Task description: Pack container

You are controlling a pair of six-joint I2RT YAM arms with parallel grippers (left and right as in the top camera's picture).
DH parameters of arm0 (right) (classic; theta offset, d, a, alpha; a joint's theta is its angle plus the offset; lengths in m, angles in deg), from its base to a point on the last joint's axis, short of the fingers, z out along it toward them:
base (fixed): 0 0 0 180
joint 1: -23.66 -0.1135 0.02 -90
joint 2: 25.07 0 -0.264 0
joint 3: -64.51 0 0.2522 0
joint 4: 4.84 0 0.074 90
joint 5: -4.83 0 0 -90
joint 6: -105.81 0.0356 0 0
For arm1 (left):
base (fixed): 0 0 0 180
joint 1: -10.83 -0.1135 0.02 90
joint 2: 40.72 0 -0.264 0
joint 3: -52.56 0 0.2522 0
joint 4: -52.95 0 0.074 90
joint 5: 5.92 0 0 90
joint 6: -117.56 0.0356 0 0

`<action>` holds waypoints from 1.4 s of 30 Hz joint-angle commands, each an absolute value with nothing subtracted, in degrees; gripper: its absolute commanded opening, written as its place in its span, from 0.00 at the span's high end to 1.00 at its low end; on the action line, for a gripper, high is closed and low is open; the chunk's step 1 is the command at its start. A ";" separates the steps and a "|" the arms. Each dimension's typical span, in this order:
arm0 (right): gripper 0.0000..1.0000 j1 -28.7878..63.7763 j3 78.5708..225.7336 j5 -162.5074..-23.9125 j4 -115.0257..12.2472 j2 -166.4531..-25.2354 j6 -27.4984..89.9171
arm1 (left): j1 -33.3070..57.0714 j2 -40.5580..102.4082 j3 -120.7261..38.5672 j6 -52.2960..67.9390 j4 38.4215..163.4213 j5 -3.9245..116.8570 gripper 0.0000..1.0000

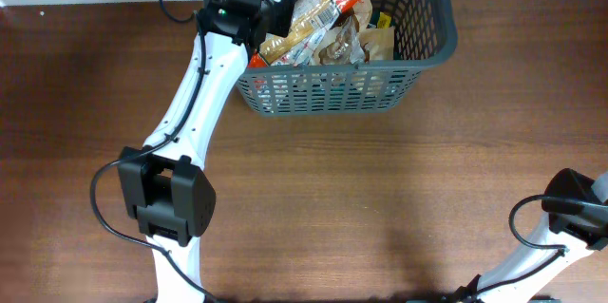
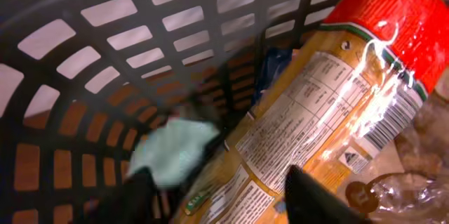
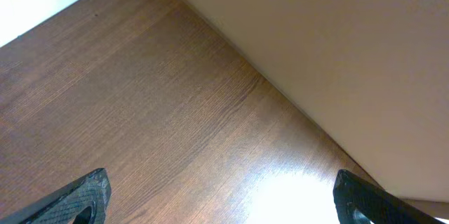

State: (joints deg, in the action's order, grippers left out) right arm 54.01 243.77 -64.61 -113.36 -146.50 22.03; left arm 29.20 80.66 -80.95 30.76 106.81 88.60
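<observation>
placement step, i'd say: left gripper (image 2: pixel 216 176) sits inside the container (image 1: pixel 332 89) at the far edge of the table (image 1: pixel 380 208), jaws wide either side of the pasta packet (image 2: pixel 330 104). next calls for a clean lift clear of its wall. right gripper (image 3: pixel 219 182) gapes empty over the table.

The dark grey slotted plastic basket (image 1: pixel 323 94) runs off the overhead view's top edge. Inside, a pale green patch (image 2: pixel 175 150) is too blurred to name — the left gripper's (image 2: pixel 224 199) fingers are cropped, their hold on the red-and-yellow printed packet (image 2: pixel 330 112) unclear.
</observation>
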 commanded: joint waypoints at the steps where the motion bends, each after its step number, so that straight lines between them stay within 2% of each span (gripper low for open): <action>1: 0.01 54.07 244.57 -63.91 -113.39 -144.71 22.23 | 29.42 79.41 -81.43 30.63 106.55 88.29 0.37; 3: 0.01 54.07 244.57 -63.91 -113.36 -144.71 22.23 | 29.42 79.41 -81.69 30.67 106.05 89.51 0.29; 12: 0.01 54.07 244.57 -63.91 -113.39 -144.71 22.23 | 29.42 77.91 -93.06 33.01 108.67 97.25 0.27; 21: 0.01 54.07 244.57 -63.91 -113.39 -144.71 22.23 | 29.12 70.98 -105.89 33.91 124.06 102.17 0.27; 26: 0.01 54.07 244.57 -63.91 -113.39 -144.71 22.23 | 28.35 64.90 -106.06 33.84 130.99 103.39 0.26; 33: 0.01 54.07 244.57 -63.91 -113.39 -144.71 22.23 | 28.29 56.38 -106.06 33.38 141.13 103.41 0.15; 42: 0.01 54.07 244.57 -63.91 -113.39 -144.71 22.23 | 28.29 45.60 -106.06 28.97 157.67 103.96 0.14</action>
